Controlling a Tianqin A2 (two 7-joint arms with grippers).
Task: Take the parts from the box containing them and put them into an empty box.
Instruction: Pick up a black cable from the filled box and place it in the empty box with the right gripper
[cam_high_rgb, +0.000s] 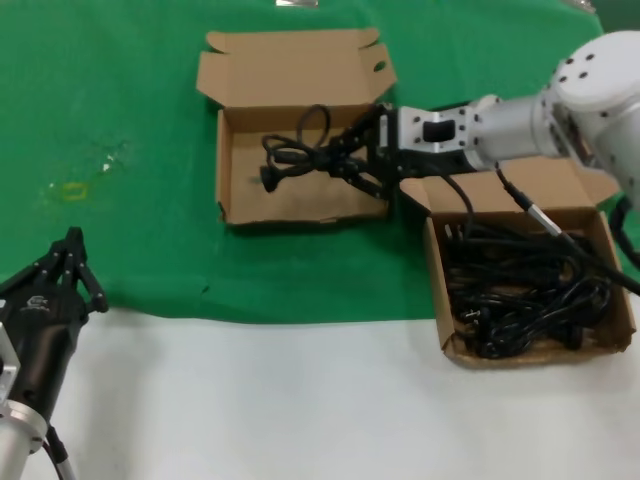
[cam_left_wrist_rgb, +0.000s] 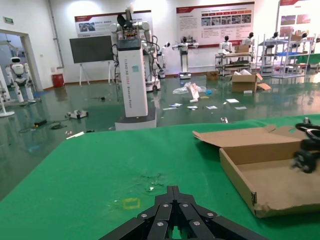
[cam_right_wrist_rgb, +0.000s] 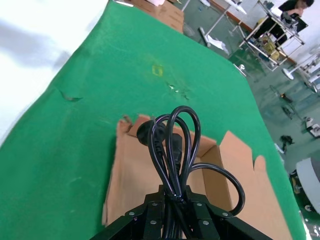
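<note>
— Arm pose?
— The right gripper (cam_high_rgb: 352, 158) is stretched over the left-hand box (cam_high_rgb: 240, 205), jaws pinched on a looped cord (cam_high_rgb: 295, 152) held above its floor. More cords (cam_high_rgb: 520, 290) are heaped in the right-hand box (cam_high_rgb: 618, 290). The left gripper (cam_high_rgb: 72, 262) is parked low, fingers pressed together.
— Surface, room?
— A green cloth (cam_high_rgb: 120, 150) is spread beneath; a robot hall (cam_left_wrist_rgb: 135, 65) is seen behind.

Black looped cord (cam_high_rgb: 300, 152), black cords (cam_high_rgb: 520, 290), black right gripper (cam_high_rgb: 352, 152) on silver-white arm. Plain brown boxes (cam_high_rgb: 232, 190) (cam_high_rgb: 610, 265). Green cloth (cam_high_rgb: 120, 120) over white counter (cam_high_rgb: 300, 400).
</note>
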